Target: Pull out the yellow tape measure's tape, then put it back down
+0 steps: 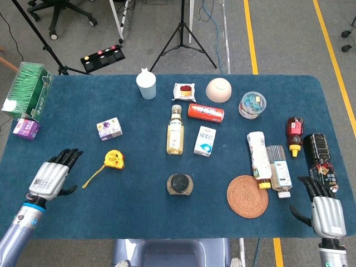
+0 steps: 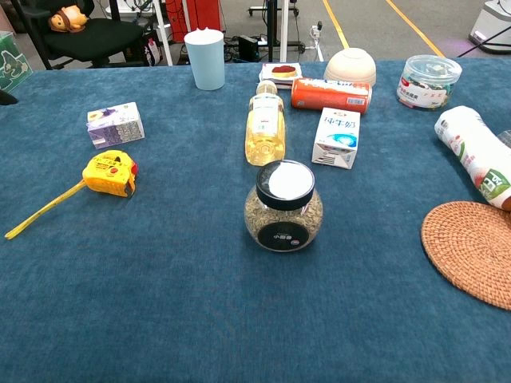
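Near the tabletop's left edge lies the yellow tape measure [image 1: 114,160], w/ its wrist strap stretched out. Left hand [image 1: 52,178] just beside it, fingers spread, empty; right hand [image 1: 324,211] likewise, idle at the front-right corner. Step: approach. Next: grip case, then pull the tape.

from the head view we look steeply down over the whole table [image 1: 139,194]; our chest view sits low and close, sharing its middle [image 2: 176,319].

A lab or studio — tripod [image 1: 182,39] legs, office chair [image 1: 58,14], taped floor lines [image 1: 250,36].
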Available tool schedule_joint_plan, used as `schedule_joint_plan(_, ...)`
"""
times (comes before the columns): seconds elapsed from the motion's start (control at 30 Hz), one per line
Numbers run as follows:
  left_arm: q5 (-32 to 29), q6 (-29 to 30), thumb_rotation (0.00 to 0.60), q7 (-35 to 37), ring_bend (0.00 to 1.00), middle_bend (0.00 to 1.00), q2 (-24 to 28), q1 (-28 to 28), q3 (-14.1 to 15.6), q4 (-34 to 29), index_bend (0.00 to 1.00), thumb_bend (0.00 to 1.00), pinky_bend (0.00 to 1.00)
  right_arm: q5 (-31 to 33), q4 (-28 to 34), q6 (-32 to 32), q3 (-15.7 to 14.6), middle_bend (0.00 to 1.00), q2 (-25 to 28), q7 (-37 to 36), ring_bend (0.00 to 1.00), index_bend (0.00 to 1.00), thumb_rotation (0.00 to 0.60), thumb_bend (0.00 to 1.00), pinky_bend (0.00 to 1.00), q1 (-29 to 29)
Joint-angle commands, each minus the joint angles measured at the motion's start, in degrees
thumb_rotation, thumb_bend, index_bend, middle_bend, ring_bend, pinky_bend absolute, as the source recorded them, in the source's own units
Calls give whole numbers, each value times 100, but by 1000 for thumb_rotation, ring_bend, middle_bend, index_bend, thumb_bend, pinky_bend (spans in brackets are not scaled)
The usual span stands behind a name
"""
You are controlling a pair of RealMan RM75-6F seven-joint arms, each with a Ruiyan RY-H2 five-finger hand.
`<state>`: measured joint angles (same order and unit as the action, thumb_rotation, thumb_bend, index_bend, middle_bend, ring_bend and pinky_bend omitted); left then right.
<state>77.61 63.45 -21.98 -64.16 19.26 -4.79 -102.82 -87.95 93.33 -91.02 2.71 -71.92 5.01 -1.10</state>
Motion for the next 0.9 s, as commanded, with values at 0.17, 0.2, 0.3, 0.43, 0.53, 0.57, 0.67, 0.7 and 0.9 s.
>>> schedule_joint_plan(0.17,-615,-808,600,-731,69,77,-253,728,-235,295,36,187,280,73,-57,1,7,216,2,-67,212,188,580,251,236,-35)
schedule_joint_plan(0.2,-725,-911,600,-841,59,61,-305,836,-263,338,20,187,277,86,-65,0,16,216,-2,-69,212,188,579,252,236,-37)
schedule_joint_plan(0.3,-956,-1091,600,-1063,46,42,-388,1030,-296,399,8,186,269,106,-73,1,30,217,-4,-68,212,188,582,251,236,-37)
schedule_joint_plan(0.43,-1306,-1287,600,-1440,46,41,-570,1333,-327,543,10,187,269,144,-78,4,42,216,-5,-72,212,188,581,253,236,-48)
schedule_joint_plan(0.53,-1497,-1376,600,-1559,46,41,-721,1496,-351,665,17,187,269,177,-75,14,57,216,-1,-76,212,188,582,252,236,-49)
schedule_joint_plan(0.57,-1569,-1404,600,-1594,46,41,-799,1564,-356,736,21,187,269,242,-101,-8,78,216,25,-156,212,188,582,251,236,-80)
schedule_joint_plan(0.67,-1698,-1469,600,-1647,46,41,-943,1689,-350,876,37,188,269,286,-302,0,63,217,98,-464,211,188,583,253,236,-130)
schedule_joint_plan(0.7,-1756,-1502,600,-1676,46,41,-1005,1751,-343,942,49,188,269,155,-247,-12,27,217,48,-396,211,188,582,253,236,-99)
schedule_joint_plan(0.9,-1934,-1622,600,-1750,46,42,-1258,1986,-295,1216,131,188,269,249,-75,-47,100,216,23,-132,202,188,581,253,236,-105)
